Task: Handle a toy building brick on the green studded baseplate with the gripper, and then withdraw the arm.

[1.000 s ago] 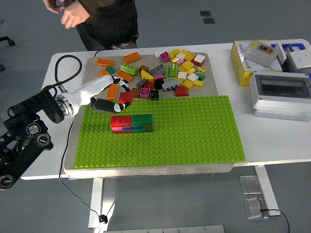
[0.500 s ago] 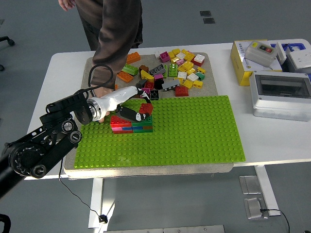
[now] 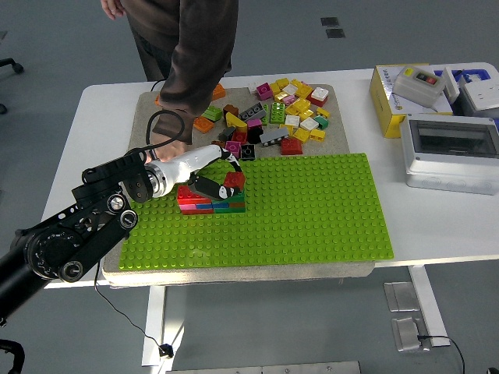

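The green studded baseplate [image 3: 312, 210] lies on a grey mat. A small stack of red, green and blue bricks [image 3: 210, 201] stands on its left part. My left hand [image 3: 222, 183] reaches in from the left and is shut on a red brick [image 3: 235, 180], held right on top of the stack's right end. A person's hand [image 3: 165, 142] presses on the mat just behind my wrist. The right arm is out of view.
A pile of loose bricks [image 3: 273, 113] lies on the mat behind the baseplate. A yellow box [image 3: 409, 97] with a switch unit and a grey enclosure [image 3: 452, 152] stand at the right. A black cable [image 3: 160, 121] loops near my wrist.
My left hand carried the red brick rightward from the plate's back edge to the top of the stack. The person leaned in and put a hand down on the mat.
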Motion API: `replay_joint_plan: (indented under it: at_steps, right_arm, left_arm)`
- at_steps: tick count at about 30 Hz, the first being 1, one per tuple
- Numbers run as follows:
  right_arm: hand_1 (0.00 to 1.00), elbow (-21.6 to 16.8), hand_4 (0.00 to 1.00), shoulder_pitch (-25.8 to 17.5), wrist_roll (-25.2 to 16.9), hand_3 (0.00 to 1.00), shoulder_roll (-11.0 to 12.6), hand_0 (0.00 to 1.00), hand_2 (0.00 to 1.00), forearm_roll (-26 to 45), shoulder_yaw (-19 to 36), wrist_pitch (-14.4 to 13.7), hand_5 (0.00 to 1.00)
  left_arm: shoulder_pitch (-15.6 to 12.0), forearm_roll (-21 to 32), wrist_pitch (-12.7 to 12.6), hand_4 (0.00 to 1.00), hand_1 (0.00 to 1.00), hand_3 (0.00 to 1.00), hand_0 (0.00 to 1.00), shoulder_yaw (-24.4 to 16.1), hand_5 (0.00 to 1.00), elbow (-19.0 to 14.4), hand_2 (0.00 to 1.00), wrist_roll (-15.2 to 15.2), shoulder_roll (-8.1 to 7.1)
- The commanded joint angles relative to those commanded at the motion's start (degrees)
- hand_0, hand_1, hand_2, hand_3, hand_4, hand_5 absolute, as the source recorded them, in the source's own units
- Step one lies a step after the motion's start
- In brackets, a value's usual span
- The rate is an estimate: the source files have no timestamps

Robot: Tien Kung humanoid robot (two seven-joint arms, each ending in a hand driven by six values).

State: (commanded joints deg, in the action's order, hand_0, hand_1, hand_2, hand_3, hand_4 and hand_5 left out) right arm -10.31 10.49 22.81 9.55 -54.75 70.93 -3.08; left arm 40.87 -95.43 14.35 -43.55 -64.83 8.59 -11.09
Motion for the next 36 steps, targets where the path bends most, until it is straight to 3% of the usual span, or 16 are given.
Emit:
replay_joint_plan:
  at_steps: [36]
  right_arm:
    - [0.641,0.0,0.587,0.2,-0.4,0.754,-0.2,0.706,0.429,0.5,-0.5,0.0,0.998]
  left_arm:
    - [0.3,1.6,-0.8,0.609,0.939,0.579,0.958,0.8,0.251,2.5,0.895,-1.0,1.16]
